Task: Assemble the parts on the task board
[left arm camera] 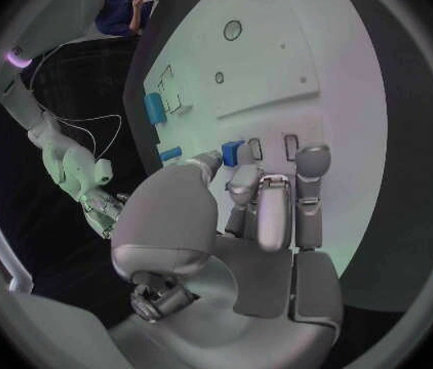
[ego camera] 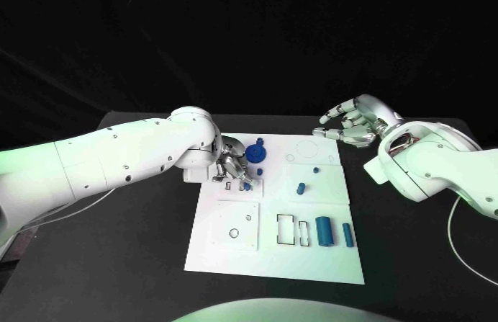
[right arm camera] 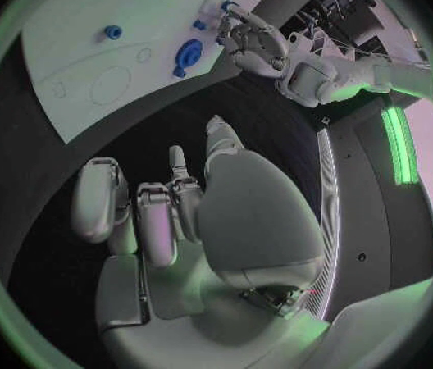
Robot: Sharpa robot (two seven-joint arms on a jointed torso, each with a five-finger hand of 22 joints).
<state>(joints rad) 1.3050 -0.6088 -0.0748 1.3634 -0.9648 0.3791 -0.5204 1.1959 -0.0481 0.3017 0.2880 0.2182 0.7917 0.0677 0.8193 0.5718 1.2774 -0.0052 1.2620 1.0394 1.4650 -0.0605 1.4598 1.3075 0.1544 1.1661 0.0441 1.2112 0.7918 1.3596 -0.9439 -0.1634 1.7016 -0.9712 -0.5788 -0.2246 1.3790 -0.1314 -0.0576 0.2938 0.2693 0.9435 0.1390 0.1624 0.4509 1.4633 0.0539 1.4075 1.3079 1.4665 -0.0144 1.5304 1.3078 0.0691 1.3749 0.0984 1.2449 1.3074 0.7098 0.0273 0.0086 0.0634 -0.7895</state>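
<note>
The white task board (ego camera: 311,264) lies in the middle of the table. My left hand (ego camera: 234,168) hovers low over its far left part, thumb and a finger pinching a small blue part (left arm camera: 233,152) close above the slots there. A round blue gear-like part (ego camera: 257,151) sits just beyond that hand. A small blue peg (ego camera: 301,188) stands mid-board, and two blue cylinders (ego camera: 326,230) lie near the right edge. My right hand (ego camera: 356,122) is raised beyond the board's far right corner, fingers loosely bent and apart, holding nothing. The right wrist view shows the gear (right arm camera: 188,55) and my left hand (right arm camera: 252,41).
Rectangular slots (ego camera: 291,230) and a square plate with a small round hole (ego camera: 237,226) mark the board's near half; a circle outline (ego camera: 307,149) marks its far right. Black table (ego camera: 124,264) surrounds the board. A cable (ego camera: 457,243) trails by the right arm.
</note>
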